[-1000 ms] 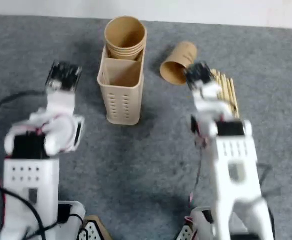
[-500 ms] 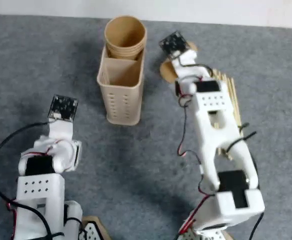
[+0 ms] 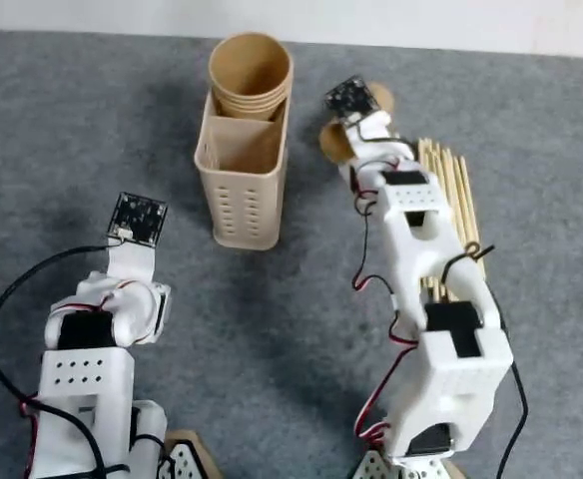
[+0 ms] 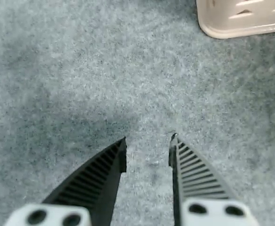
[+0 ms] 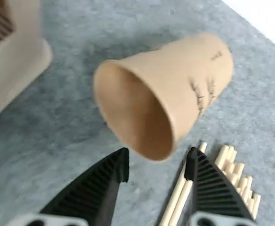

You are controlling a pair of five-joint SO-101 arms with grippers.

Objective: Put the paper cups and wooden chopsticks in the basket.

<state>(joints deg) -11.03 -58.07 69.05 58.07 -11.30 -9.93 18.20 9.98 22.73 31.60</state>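
Right gripper [image 5: 157, 157] open at tipped paper cup [image 5: 175, 89] rim beside chopsticks [image 5: 227, 165], left gripper [image 4: 148, 143] open over surface [image 4: 81, 70] near basket [image 4: 241, 19].

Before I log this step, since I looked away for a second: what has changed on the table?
The right gripper, open, moved forward and down to the mouth of the lying paper cup; nothing is gripped. The left gripper drew back toward its base. The basket, stacked cups and chopsticks stayed put.
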